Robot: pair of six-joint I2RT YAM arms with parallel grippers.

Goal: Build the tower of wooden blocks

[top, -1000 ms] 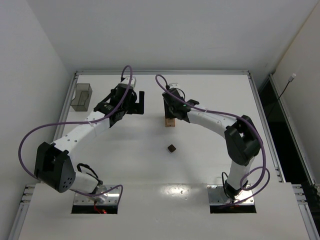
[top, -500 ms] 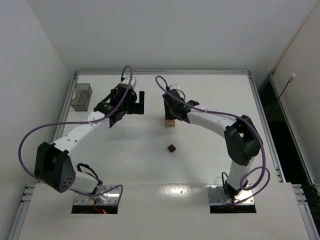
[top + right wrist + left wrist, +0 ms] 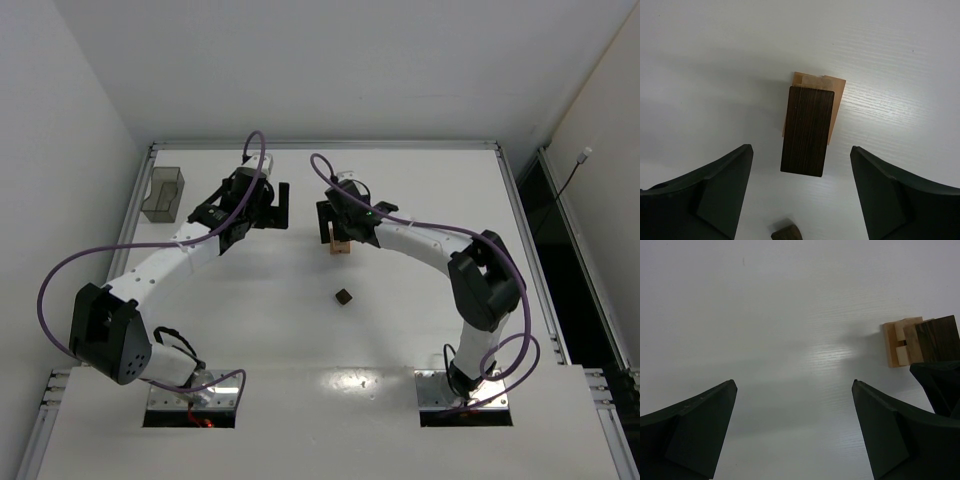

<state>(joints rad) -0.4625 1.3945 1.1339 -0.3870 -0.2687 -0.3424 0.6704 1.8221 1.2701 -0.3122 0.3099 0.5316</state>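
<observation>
The wood block tower [image 3: 341, 246] stands mid-table: tan blocks [image 3: 836, 88] below and a dark brown bar [image 3: 807, 131] lying on top. My right gripper [image 3: 801, 148] hangs open straight above it, its fingers [image 3: 725, 190] well apart on either side of the dark bar and touching nothing. In the top view the right gripper [image 3: 338, 222] covers the tower's upper part. My left gripper [image 3: 277, 205] is open and empty, left of the tower. The left wrist view shows the left gripper [image 3: 794, 382] over bare table, with the tower [image 3: 910, 340] at the right edge.
A small loose dark block [image 3: 344, 296] lies on the table nearer the arm bases than the tower; it also shows at the bottom of the right wrist view as the dark block [image 3: 786, 234]. A translucent grey bin [image 3: 163, 194] stands at the far left.
My right gripper has gone from shut on the dark bar to open, leaving the bar resting on the tower. The left arm has not moved.
</observation>
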